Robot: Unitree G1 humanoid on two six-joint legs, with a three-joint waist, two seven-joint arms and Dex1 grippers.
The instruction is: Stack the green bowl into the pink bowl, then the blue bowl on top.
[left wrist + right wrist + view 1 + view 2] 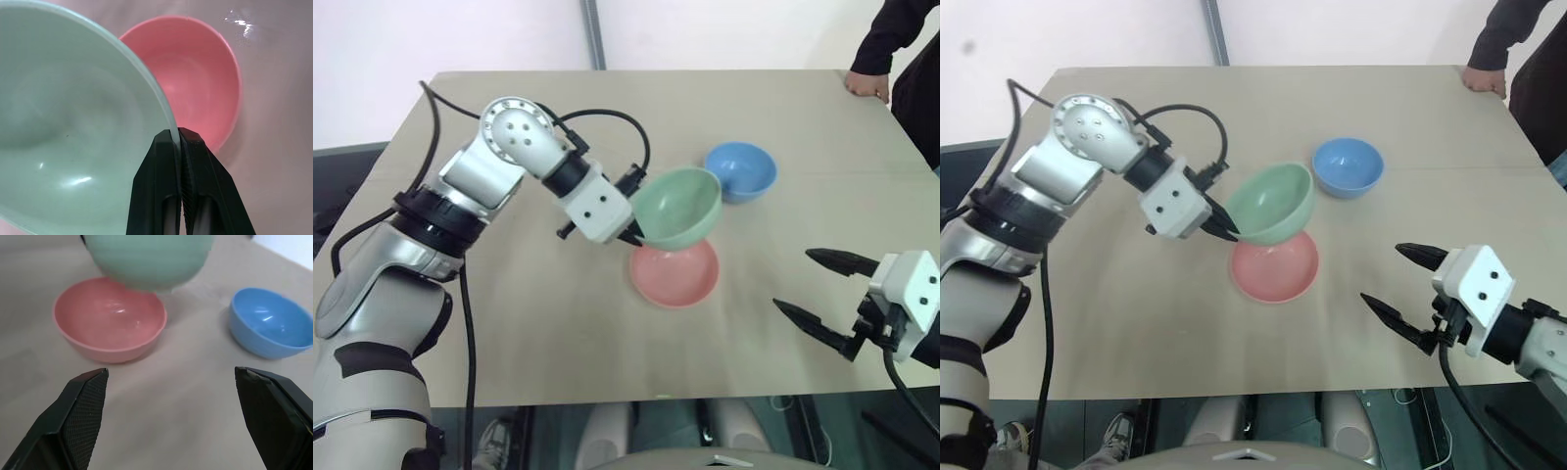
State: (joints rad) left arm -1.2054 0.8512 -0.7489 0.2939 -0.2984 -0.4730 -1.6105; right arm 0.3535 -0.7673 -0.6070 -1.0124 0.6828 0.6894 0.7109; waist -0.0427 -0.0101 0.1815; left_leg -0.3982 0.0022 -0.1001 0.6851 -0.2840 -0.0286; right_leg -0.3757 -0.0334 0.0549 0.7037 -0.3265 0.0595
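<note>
Tilted green bowl (677,206) above pink bowl (674,274)

green bowl (677,206) hides the pink bowl's (674,275) far rim. person's hand (867,83) at the bench (558,333) corner, body cut by frame edge. green bowl blurred in right wrist view.

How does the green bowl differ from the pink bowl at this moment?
The green bowl is lifted and tilted; the pink bowl rests upright on the table. The left gripper is shut on the green bowl's rim; nothing grips the pink bowl. Both look round, plain and alike in size.
</note>
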